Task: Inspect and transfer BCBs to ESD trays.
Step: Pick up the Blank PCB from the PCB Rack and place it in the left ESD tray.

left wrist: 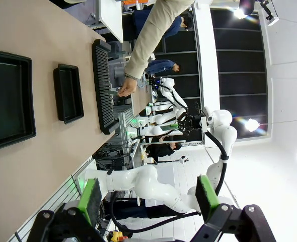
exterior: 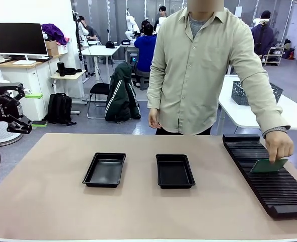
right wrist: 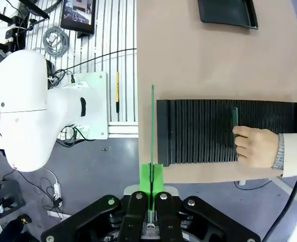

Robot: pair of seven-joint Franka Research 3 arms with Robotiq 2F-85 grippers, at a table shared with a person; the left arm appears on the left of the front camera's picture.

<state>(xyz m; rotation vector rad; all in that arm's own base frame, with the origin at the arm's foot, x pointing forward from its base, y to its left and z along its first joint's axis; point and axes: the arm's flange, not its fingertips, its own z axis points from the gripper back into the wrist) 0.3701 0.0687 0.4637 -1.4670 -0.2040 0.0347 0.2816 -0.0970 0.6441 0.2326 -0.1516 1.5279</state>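
Observation:
Two empty black ESD trays (exterior: pixel 104 170) (exterior: pixel 174 171) lie side by side mid-table. The same pair appears in the left wrist view (left wrist: pixel 7 98) (left wrist: pixel 68 93). A person's hand (exterior: pixel 278 147) holds a green BCB (exterior: pixel 268 165) standing in the black slotted rack (exterior: pixel 269 176) at the right. My right gripper (right wrist: pixel 152 174) is shut on another BCB (right wrist: pixel 152 131), seen edge-on as a thin green line, above the table edge beside the rack (right wrist: pixel 199 132). My left gripper (exterior: pixel 25 108) hovers off the table's far left, open and empty, its green pads (left wrist: pixel 90 199) wide apart.
The person stands at the far side, one arm reaching to the rack, the hand (right wrist: pixel 256 146) on a board (right wrist: pixel 234 117) there. A grey mesh basket (exterior: pixel 239 93) sits on a white table behind. Bare tan tabletop (exterior: pixel 138 212) surrounds the trays.

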